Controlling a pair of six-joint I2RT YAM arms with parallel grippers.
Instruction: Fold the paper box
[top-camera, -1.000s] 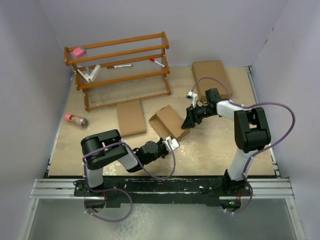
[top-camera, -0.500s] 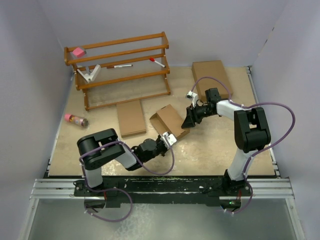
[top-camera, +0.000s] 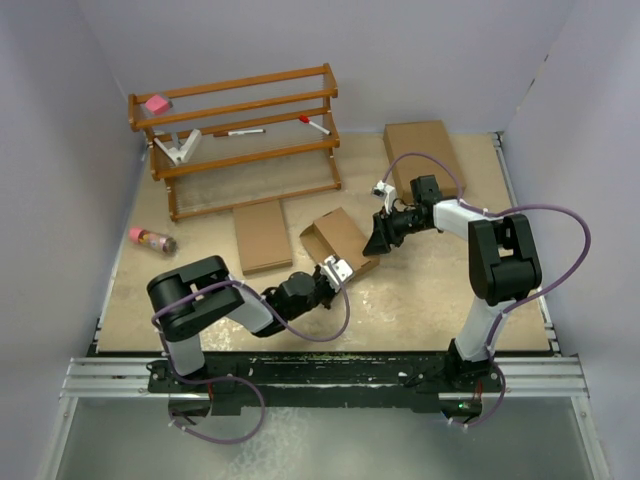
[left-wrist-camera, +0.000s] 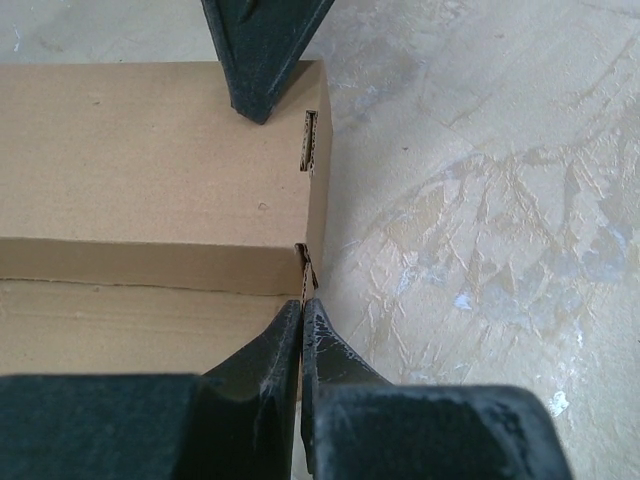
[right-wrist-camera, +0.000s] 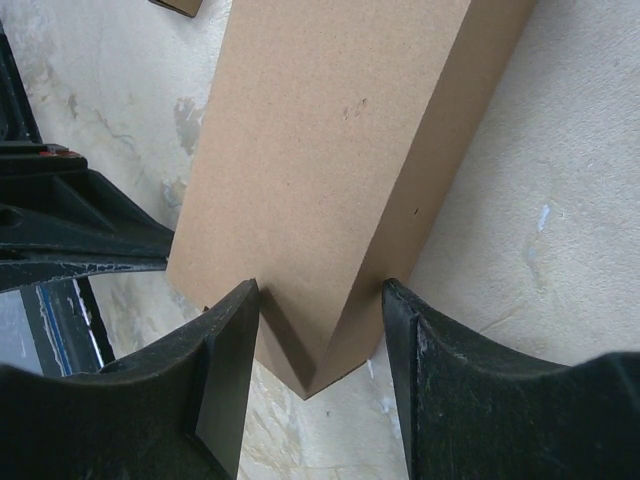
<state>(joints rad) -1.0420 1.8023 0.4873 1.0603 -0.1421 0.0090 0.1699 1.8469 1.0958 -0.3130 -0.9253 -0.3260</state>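
Note:
The paper box (top-camera: 338, 235), a slim brown cardboard box, lies mid-table, tilted. My left gripper (top-camera: 338, 270) is at its near end. In the left wrist view its jaws (left-wrist-camera: 302, 305) are shut, with the thin corrugated edge of the box (left-wrist-camera: 150, 170) wall pinched between the tips. My right gripper (top-camera: 375, 243) is at the box's right corner. In the right wrist view it (right-wrist-camera: 320, 290) straddles that corner of the box (right-wrist-camera: 330, 130), one finger on the top face, the other on the side wall. A right fingertip (left-wrist-camera: 262, 60) shows at the far edge of the left wrist view.
A wooden rack (top-camera: 240, 140) with markers and a pink block (top-camera: 156, 103) stands at the back left. A flat brown box (top-camera: 262, 235) lies left of the paper box. A larger one (top-camera: 423, 150) is at the back right. A pink bottle (top-camera: 150, 239) lies far left.
My left gripper has barely moved at the box's near end and closed the last bit on its edge. My right jaws have narrowed slightly on the corner.

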